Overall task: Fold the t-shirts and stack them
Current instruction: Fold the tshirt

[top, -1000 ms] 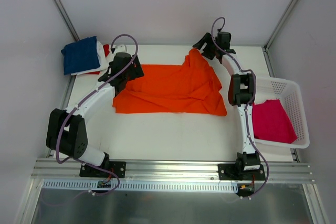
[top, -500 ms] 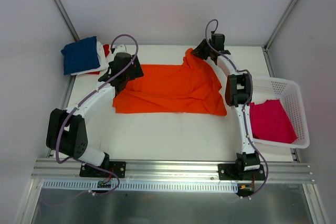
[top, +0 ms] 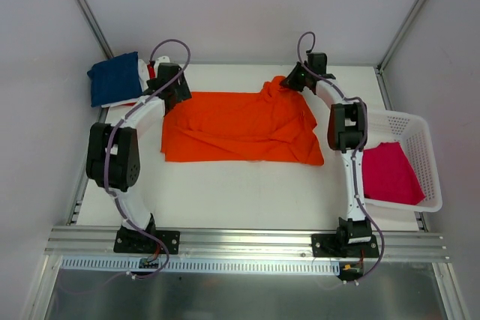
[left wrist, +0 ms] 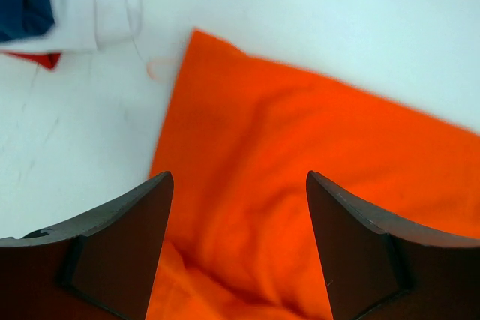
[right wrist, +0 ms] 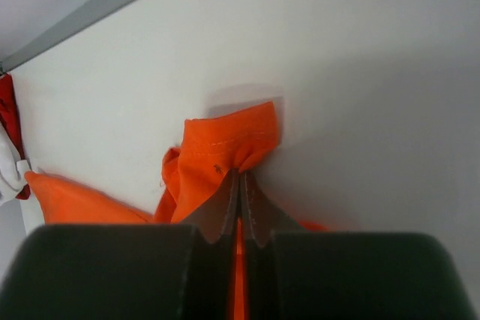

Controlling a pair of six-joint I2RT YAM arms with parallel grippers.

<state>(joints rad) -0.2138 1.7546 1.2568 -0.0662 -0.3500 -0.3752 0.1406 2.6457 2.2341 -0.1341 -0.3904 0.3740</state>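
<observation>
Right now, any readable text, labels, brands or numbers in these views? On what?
None readable.
Orange shirt, pink shirt, blue shirt: plain, no print or tag text visible.
Basket: no marking visible.
Arm bases: any marking is too small to read.

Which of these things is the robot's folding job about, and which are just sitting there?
Part of the job: orange t-shirt, pinched by the shut right gripper; open left gripper above it; pink t-shirt in the white basket; folded navy t-shirt at the far left.
Just lying about: white basket; table.
</observation>
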